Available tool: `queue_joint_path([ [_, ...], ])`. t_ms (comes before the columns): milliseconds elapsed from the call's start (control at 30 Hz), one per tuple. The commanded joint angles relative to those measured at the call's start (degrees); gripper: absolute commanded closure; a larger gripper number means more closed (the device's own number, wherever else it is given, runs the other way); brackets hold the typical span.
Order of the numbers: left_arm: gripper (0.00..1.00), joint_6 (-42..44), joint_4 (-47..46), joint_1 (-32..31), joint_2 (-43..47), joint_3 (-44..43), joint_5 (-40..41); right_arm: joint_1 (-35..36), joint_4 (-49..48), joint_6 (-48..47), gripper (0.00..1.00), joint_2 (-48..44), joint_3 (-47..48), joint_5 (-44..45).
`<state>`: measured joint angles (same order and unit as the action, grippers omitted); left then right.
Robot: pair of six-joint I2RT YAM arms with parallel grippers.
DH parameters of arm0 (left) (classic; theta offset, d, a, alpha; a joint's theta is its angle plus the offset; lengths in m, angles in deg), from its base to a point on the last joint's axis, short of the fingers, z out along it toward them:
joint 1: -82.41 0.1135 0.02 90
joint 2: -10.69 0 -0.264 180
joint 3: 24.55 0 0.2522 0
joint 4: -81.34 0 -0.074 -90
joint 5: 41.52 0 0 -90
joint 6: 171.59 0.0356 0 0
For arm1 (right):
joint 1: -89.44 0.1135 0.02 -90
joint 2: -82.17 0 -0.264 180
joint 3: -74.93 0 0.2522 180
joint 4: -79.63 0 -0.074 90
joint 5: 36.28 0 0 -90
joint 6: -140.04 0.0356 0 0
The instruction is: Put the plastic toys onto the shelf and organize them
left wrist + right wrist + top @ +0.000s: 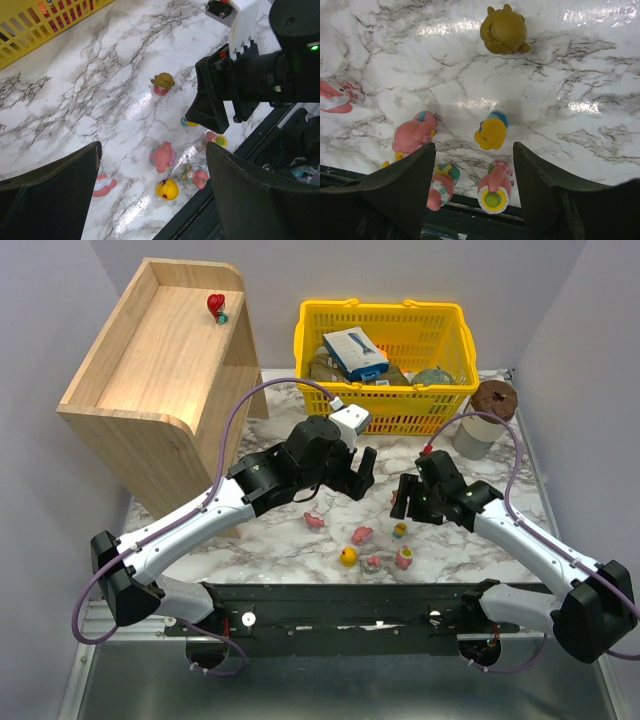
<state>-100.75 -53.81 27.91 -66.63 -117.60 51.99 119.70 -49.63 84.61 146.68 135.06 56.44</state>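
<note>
Since the yellow toy on a blue base [491, 131] stands among the other plastic toys [362, 535] close to the near edge of the surface [280, 430], with a pink one [493, 192] just beside it, the right fingers [395, 190] should drop straight and close on it alone. They stand part open and empty, straddling it from above, wrist pitched down. The left fingers [50, 195] hang wide open, empty, over the surface's middle. One red toy [216, 307] sits at the far right corner of the shelf [150, 360].
</note>
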Motion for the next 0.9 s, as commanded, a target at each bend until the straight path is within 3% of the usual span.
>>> queue_joint_path([
  [0, 0.07, -0.79, -1.47, -0.17, 0.41, 0.62, 1.5, -0.2, -3.48, 0.77, 0.3, 2.37, -1.98, -4.02],
  [467, 0.07, -0.97, -1.3, -0.17, 0.42, 0.62, 1.94, -0.2, -6.03, -0.29, 0.36, 8.17, -4.18, -5.18],
  [867, 0.07, -0.97, -1.3, -0.17, -0.11, 0.62, 2.2, -0.2, -7.09, -1.17, 0.46, 10.37, -4.18, -7.2],
])
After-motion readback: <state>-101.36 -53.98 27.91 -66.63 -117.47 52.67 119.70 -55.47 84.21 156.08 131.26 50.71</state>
